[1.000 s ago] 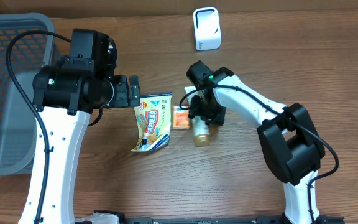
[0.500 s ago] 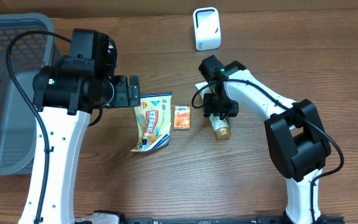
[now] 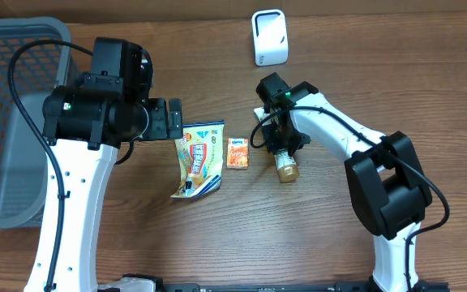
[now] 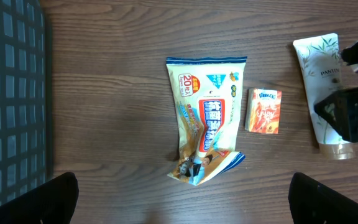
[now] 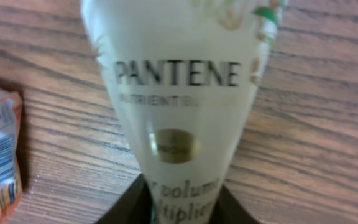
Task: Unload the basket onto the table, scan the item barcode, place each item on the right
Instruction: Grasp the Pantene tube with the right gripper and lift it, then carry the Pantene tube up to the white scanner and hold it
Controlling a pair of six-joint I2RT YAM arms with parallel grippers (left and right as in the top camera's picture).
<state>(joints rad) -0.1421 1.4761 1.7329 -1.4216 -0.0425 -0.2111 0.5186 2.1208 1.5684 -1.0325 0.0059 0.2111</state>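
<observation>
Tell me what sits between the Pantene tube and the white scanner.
Nothing visible: only bare tabletop lies between the Pantene tube and the white scanner. The orange box lies off to the side.

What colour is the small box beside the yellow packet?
The box is orange with red markings; the left wrist view shows it best.

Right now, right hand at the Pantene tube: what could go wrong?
The right hand sits near the cap end of the Pantene tube; the tapered body may slip.
The orange box lies close beside it and could get nudged.
Its front faces up; no barcode visible for the scanner.
</observation>
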